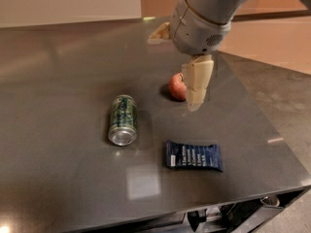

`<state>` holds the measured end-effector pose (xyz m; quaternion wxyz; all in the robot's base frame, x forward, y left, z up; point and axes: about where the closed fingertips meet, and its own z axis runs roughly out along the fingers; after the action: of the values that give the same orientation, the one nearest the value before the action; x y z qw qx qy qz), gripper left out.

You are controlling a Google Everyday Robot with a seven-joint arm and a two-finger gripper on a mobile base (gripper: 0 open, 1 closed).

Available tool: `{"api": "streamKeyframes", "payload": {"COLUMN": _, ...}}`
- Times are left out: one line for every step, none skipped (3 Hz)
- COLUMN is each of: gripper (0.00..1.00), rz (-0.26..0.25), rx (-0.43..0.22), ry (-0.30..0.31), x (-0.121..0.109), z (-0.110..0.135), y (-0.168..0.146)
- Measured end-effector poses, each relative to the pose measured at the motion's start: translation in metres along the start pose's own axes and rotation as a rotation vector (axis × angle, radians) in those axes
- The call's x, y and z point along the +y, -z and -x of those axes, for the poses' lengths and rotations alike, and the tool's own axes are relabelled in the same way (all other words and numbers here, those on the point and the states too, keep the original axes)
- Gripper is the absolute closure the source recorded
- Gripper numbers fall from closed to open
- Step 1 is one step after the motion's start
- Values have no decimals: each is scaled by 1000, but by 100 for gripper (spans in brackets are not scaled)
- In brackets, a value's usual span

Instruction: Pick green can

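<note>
The green can lay on its side on the counter, silver end facing the camera, well apart from the gripper, which hung to its right just in front of 1 apple. The jaws were spread.

Glossy dark grey desk; pale wall far left, tan floor far right. The gripper hangs above the desk's right side.
</note>
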<state>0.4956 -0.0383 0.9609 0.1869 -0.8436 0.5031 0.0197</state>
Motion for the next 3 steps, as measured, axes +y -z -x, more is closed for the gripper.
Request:
{"api": "streamKeyframes", "payload": {"gripper": 0, "rz": 32, "rx": 15, "ry": 169, "x": -10, "z": 27, "y": -23}}
{"api": "streamKeyframes", "payload": {"gripper": 0, "rz": 77, "rx": 39, "ry": 333, "x": -17, "z": 46, "y": -49}}
{"api": "streamKeyframes", "payload": {"gripper": 0, "rz": 123, "rx": 53, "ry": 460, "x": -19, "z": 56, "y": -69}}
